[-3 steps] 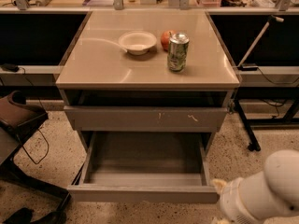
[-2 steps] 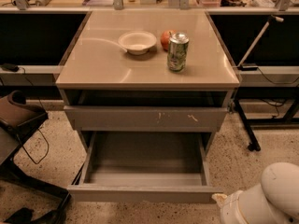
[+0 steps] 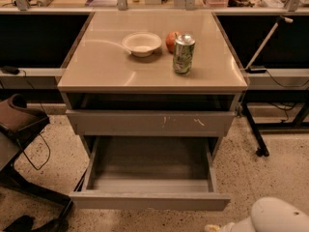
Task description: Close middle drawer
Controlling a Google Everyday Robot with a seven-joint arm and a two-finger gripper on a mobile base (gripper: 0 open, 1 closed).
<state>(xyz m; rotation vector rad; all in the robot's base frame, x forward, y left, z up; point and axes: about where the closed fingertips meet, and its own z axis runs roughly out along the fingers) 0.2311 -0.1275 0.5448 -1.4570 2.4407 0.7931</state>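
The middle drawer (image 3: 149, 200) is pulled far out of the cabinet toward me. Its plain grey front panel is nearest, and its grey tray interior (image 3: 150, 164) holds nothing. Only a rounded white part of my arm (image 3: 276, 217) shows at the bottom right corner, right of the drawer's front corner and apart from it. My gripper itself is out of view below the frame edge.
Above the open drawer is a grey drawer front with white scratch marks (image 3: 150, 123). On the cabinet top (image 3: 96, 71) stand a white bowl (image 3: 141, 43), a red apple (image 3: 171, 41) and a green can (image 3: 183, 54). A dark chair (image 3: 19, 122) stands at the left, a black stand leg (image 3: 253, 132) at the right.
My white arm has sunk lower toward the bottom right corner, so less of it shows. The drawer and the things on the cabinet top have not moved.
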